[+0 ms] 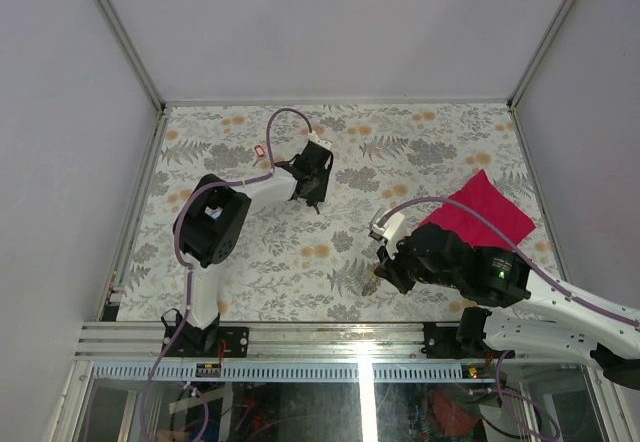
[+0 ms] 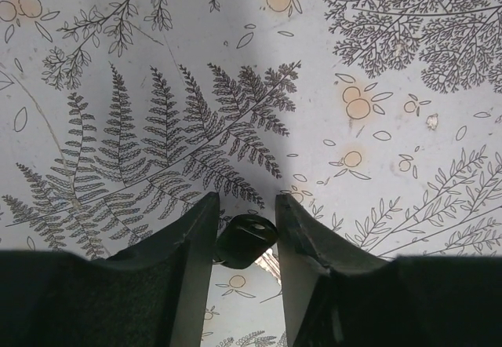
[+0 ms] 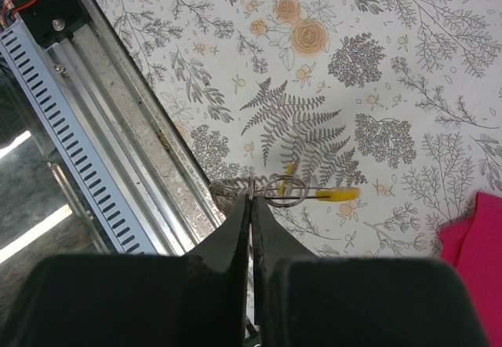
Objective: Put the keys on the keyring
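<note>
R jaws pinched shut on the keyring (image 3: pixel 284 191), by the desk's (image 1: pixel 290 272) near edge, right of centre. L jaws narrow, closing on a black key (image 2: pixel 245 239) toward far edge, left of centre. Red key (image 1: pixel 259 150) lies nearby.

black key (image 2: pixel 245 241) partly hidden, yellow key (image 3: pixel 337 195) blurred, magenta cloth (image 3: pixel 471 237) cut off

No text, label, brand or number can be read; any fine print is perhaps too blurred.
</note>
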